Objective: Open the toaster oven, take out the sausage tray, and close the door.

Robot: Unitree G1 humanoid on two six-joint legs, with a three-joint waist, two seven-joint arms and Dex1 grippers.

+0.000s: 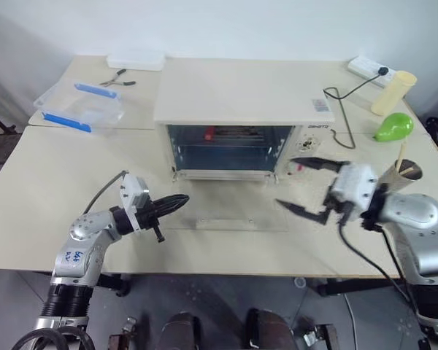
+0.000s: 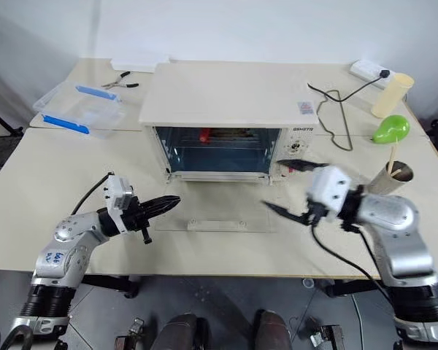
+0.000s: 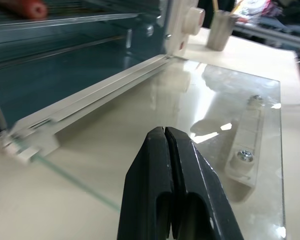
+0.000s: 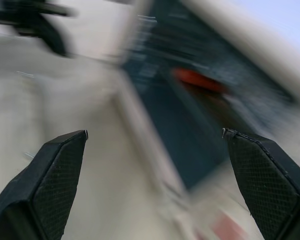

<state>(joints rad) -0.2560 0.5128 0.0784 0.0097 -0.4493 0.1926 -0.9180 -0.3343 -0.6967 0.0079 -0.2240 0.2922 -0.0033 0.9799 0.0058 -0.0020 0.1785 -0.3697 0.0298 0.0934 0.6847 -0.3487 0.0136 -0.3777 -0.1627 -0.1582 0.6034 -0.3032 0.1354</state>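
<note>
- Cream-white, the toaster oven (image 1: 237,109) sits at the centre of the frame, its glass door (image 1: 241,215) dropped flat onto the table (image 1: 29,197) in front of it.
- Silver and set deep in the open cavity, the sausage tray (image 1: 230,135) carries 1 red sausage (image 3: 25,7).
- The left gripper (image 1: 181,201), lower left, has its 2 black fingers pressed together, empty, at the door's left edge.
- The right gripper (image 1: 306,186), lower right, is spread wide, empty, near the oven's knob panel.
</note>
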